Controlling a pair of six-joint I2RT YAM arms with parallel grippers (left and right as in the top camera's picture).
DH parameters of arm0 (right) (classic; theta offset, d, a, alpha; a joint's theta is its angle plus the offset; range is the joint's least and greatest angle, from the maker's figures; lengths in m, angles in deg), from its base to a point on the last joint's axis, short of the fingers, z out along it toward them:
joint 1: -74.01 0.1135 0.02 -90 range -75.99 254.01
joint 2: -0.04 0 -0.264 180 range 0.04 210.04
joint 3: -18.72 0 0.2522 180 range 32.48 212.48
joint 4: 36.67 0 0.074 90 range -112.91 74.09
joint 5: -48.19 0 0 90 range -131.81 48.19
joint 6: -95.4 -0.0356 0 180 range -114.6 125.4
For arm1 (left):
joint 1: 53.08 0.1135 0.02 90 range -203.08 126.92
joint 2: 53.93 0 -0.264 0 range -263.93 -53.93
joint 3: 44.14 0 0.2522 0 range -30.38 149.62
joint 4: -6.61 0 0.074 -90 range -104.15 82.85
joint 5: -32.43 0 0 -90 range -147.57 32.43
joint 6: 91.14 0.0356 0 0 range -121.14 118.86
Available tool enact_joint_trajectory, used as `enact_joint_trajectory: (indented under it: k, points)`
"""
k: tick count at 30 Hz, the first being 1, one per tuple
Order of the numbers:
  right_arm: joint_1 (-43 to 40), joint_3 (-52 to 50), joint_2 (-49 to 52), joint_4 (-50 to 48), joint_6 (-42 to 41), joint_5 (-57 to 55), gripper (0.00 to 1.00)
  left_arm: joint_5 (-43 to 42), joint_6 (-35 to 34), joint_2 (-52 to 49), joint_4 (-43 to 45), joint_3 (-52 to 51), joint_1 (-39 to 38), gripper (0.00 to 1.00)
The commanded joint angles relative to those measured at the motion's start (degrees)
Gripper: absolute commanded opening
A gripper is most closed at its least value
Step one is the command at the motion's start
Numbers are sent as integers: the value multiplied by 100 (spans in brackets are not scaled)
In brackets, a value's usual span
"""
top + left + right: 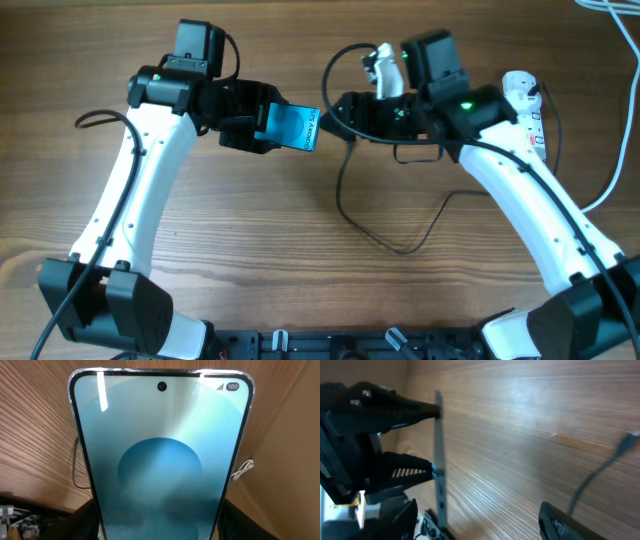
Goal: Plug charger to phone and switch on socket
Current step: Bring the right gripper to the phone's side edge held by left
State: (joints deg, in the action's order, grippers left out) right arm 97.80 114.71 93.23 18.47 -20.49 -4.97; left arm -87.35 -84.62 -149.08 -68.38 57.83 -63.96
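My left gripper (262, 125) is shut on the phone (292, 127) and holds it above the table, its teal screen facing up. The phone fills the left wrist view (160, 455), with my left fingers (157, 522) on its two long sides. In the right wrist view the phone (439, 455) shows edge-on. My right gripper (338, 106) is just right of the phone, wide open and empty (477, 512). The black charger cable (372, 233) loops on the table below it. Its plug tip (633, 435) lies to the right of my right fingers. The socket (524, 96) lies at the far right, partly under the right arm.
A white lead (617, 150) runs down the right edge from the socket. A white cable coil (243, 469) shows past the phone in the left wrist view. Both arm bases stand at the front edge.
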Motion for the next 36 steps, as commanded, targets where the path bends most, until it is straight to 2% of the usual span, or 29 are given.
enact_joint_trajectory:
  k: [1, 4, 14, 18, 25, 29, 36]
  points:
    - [140, 52, 122, -155, 39, 262, 78, 101, -103, 52, 59, 107, -63, 4]
    - [144, 52, 122, -238, 20, 234, 78, 94, -146, 52, 59, 107, -63, 4]
    - [494, 52, 483, -520, -487, -221, 64, 72, -490, 52, 131, 107, -317, 4]
    - [584, 50, 678, -728, -625, -260, 53, 70, -575, 52, 188, 107, -426, 4]
    - [588, 52, 686, -970, -769, -433, 41, 68, -597, 52, 190, 107, -442, 4]
    - [595, 52, 686, -1078, -914, -494, 36, 4, -702, 52, 192, 107, -439, 4]
    - [599, 52, 686, -1062, -1003, -492, 35, -2, -863, 52, 249, 107, -439, 4]
